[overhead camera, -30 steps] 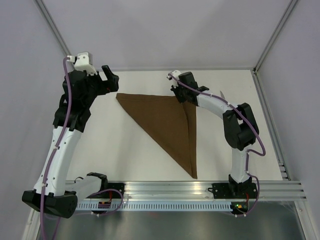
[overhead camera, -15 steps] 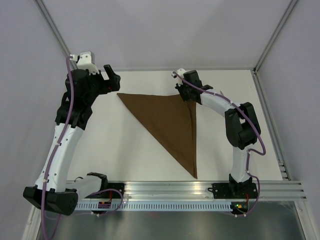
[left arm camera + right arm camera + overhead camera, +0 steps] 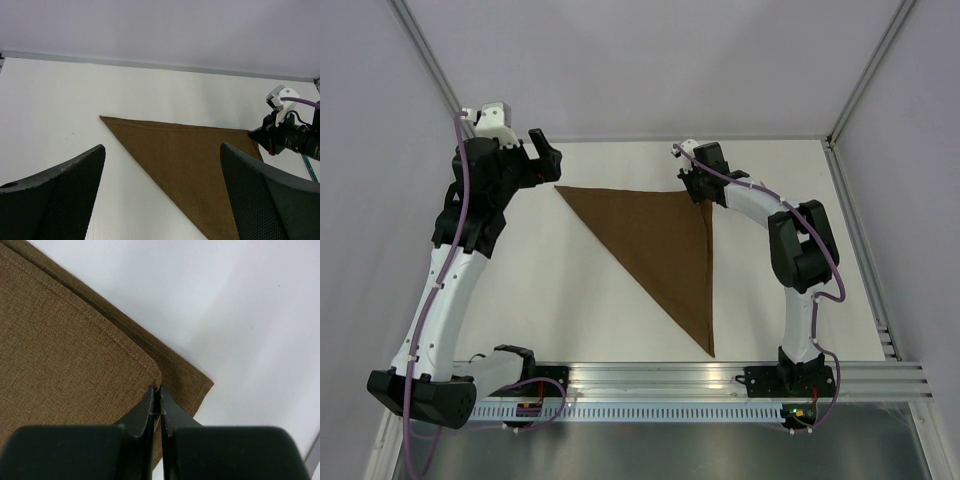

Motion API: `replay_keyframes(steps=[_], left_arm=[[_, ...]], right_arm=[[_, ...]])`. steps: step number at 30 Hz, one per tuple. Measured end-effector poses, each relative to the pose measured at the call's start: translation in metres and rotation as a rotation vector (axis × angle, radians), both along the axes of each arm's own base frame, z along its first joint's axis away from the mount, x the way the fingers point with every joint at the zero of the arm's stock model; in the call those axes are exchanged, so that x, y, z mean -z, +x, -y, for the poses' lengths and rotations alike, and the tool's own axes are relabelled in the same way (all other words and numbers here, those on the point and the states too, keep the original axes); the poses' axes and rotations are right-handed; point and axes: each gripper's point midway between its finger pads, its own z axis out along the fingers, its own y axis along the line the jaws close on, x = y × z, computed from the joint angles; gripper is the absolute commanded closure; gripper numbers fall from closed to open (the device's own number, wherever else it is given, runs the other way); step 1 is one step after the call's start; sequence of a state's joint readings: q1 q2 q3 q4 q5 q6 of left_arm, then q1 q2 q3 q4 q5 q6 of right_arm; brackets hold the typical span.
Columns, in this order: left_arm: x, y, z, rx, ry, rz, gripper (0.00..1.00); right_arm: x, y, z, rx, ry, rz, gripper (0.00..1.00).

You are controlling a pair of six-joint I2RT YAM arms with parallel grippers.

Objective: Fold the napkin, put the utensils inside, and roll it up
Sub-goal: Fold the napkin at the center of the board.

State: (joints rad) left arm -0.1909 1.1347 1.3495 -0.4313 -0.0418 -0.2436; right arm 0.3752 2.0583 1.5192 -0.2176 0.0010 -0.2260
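- Since a second ago, the right hand [image 3: 703, 190] has slid a little to the right. It took the napkin's far right corner with it, and the loose flap on that side now lies flat. The left hand [image 3: 544, 152] has hardly moved.
- From above, we see the napkin [image 3: 660, 245] lying on the desk [image 3: 560, 300] as a neat brown triangle. Its long edge runs from the far left to the near right and one point is near us. The left hand hangs just beside the far left corner and does not touch it.
- In the left wrist view, the fingers [image 3: 75, 192] stand wide apart with nothing between them. The napkin lies ahead on the desk.
- In the right wrist view, the fingers [image 3: 145, 412] are pressed almost together on the top layer's corner and seem to pinch it. The bottom layer's corner pokes out a bit past it.
- We think the folding step is almost done. Next, the right hand should let go of the corner. Then come the utensils, and we see a thin teal one beside the right hand.
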Motion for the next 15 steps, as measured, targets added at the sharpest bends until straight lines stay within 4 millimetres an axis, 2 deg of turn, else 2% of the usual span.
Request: replay_keyframes(steps=[6, 15], left_arm=[[0.000, 0.000, 0.000, 0.000, 0.000, 0.000, 0.00], [0.001, 0.001, 0.000, 0.000, 0.000, -0.002, 0.00]], right_arm=[[0.000, 0.003, 0.006, 0.008, -0.006, 0.003, 1.00], [-0.006, 0.012, 0.005, 0.011, -0.006, 0.026, 1.00]])
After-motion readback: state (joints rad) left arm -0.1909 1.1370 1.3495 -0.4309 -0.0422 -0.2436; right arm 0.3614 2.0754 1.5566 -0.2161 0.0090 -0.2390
